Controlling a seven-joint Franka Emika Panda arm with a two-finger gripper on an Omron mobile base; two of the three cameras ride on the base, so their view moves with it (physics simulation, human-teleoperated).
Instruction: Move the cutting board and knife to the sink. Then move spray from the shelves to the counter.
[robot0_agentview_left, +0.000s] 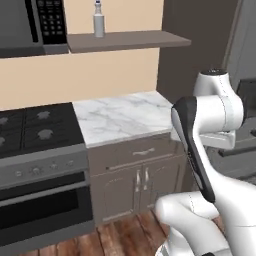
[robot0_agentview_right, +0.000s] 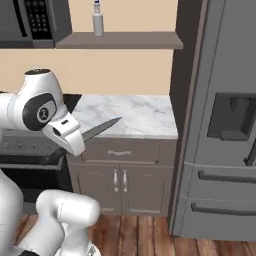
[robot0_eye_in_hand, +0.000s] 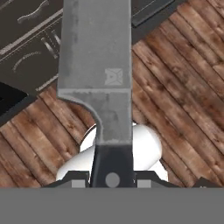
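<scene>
My two-finger gripper (robot0_eye_in_hand: 112, 183) is clamped narrow on the black handle of the small silver-bladed kitchen knife (robot0_eye_in_hand: 96, 78), whose blade runs straight out ahead of my fingertips over the brown wooden plank floor (robot0_eye_in_hand: 183, 96). In the right base view the blade tip (robot0_agentview_right: 102, 127) pokes out beside my wrist, in front of the white marble counter (robot0_agentview_right: 142, 116). The light-grey spray bottle (robot0_agentview_left: 99, 20) stands upright on the brown-grey wall shelf (robot0_agentview_left: 127, 41), well apart from my hand.
</scene>
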